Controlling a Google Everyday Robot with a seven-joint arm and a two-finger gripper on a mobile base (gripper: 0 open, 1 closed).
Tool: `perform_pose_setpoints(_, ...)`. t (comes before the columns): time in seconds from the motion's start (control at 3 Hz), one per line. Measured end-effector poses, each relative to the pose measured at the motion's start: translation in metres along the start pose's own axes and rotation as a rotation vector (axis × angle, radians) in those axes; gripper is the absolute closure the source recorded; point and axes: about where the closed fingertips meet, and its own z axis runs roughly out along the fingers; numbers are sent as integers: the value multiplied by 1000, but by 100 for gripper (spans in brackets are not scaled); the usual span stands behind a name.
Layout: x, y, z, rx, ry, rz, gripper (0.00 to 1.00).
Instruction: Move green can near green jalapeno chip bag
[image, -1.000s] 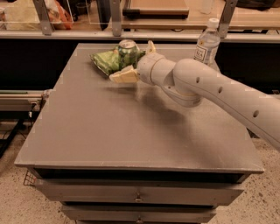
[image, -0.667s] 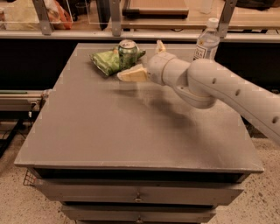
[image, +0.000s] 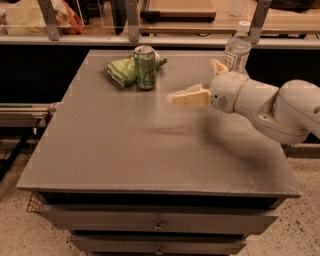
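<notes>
The green can (image: 145, 67) stands upright at the back of the grey table (image: 125, 150). It stands right against the front right side of the green jalapeno chip bag (image: 121, 72), which lies flat behind and to the left of it. My gripper (image: 193, 80) hovers above the table to the right of the can, well apart from it. It is open and empty, with one pale finger (image: 190, 97) pointing left toward the can and the other finger (image: 218, 66) pointing up.
A clear plastic water bottle (image: 237, 47) stands at the table's back right corner, just behind my gripper. A counter with racks and a tray (image: 177, 9) runs behind the table. Drawers (image: 157, 222) are below the tabletop.
My gripper has drawn back to the right, away from the can and the bag. The can stays standing beside the bag.
</notes>
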Motion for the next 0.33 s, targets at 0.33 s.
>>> perform_pose_setpoints(0.33, -2, 9, -11, -40, -7, 4, 0)
